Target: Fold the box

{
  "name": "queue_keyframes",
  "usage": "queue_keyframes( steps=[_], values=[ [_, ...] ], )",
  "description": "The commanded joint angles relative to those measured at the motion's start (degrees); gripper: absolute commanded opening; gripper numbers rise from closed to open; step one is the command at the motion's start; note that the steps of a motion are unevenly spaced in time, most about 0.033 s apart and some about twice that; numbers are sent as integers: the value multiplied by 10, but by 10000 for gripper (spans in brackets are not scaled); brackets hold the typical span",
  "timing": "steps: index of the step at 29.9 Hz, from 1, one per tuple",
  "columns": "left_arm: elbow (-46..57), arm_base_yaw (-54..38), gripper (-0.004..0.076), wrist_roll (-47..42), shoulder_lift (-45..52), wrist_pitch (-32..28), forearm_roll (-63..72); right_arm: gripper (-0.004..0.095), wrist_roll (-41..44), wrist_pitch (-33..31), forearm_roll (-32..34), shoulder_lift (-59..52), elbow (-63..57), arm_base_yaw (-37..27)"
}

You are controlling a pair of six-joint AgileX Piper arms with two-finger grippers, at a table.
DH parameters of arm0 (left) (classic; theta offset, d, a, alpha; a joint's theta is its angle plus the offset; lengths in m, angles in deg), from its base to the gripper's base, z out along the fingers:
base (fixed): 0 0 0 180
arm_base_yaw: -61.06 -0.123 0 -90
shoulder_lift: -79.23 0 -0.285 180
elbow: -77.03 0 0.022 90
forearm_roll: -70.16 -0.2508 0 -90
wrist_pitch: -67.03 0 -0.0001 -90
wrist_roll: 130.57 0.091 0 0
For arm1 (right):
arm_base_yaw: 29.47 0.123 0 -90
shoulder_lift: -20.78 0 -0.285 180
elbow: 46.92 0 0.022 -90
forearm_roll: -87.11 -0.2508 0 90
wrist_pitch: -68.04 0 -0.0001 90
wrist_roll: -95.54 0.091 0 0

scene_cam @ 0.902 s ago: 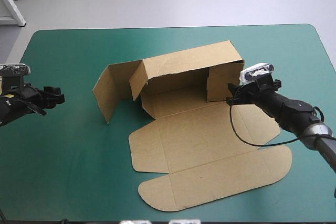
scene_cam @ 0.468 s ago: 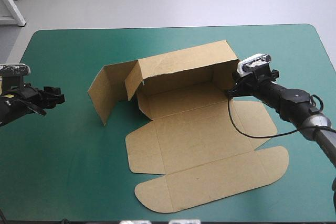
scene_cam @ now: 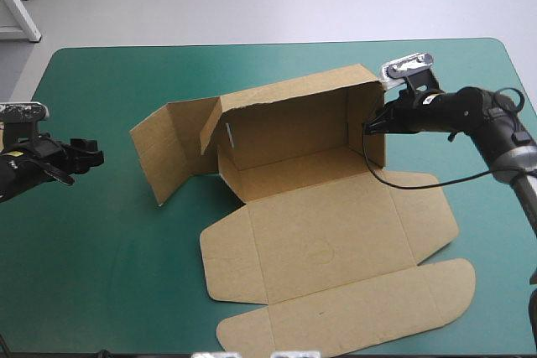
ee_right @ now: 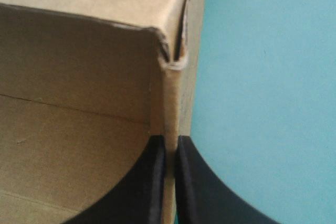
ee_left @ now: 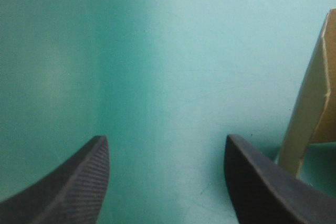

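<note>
One end wall (scene_cam: 357, 119) of the box (scene_cam: 285, 136) is standing upright, the right gripper (ee_right: 170, 142) pinching it, the left gripper (ee_left: 165, 148) idling agape

A table (scene_cam: 92, 73) is seen, spread from edge to edge with a teal-green cover (scene_cam: 109, 274) whose corners are rounded. One thing is laid directly on the cover: the brown box (scene_cam: 327, 232), set near the middle and somewhat toward the right edge. Its broad flat sheet is spread on the cover toward the near edge, and the outermost strip (scene_cam: 352, 316), rounded at both ends, is brought close to that edge. On the far side a back wall (scene_cam: 285, 115) and a right end wall (scene_cam: 369, 123) are raised upright. At the left a loose side panel (scene_cam: 159, 153) is stood on its edge, swung outward. Bare cover is left at the left, along the far edge and at the right
</note>
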Motion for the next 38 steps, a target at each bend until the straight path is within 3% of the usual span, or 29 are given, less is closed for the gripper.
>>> queue_keyframes(
  steps=[1, 7, 18, 26, 29, 35, 38],
  values=[
    [-14, 4, 454, -1, 9, -19, 25, -15, 88, -104, 68, 7, 111, -4],
    [-14, 4, 454, 0, 9, -12, 41, -15, 132, -288, 77, 118, 281, -4],
    [-14, 4, 454, 3, 9, -4, 47, -15, 170, -286, 81, 255, 370, -4],
    [-14, 4, 454, 3, 9, -4, 49, 13, 134, -270, 84, 290, 371, -4],
    [-14, 4, 454, 3, 9, -4, 49, 151, 112, -245, 80, 290, 371, -4],
    [-14, 4, 454, 3, 9, -2, 49, 600, 100, -226, 81, 290, 372, -4],
    [-14, 4, 454, 3, 8, -3, 49, 677, 100, -248, 78, 290, 372, -4]
  ],
)
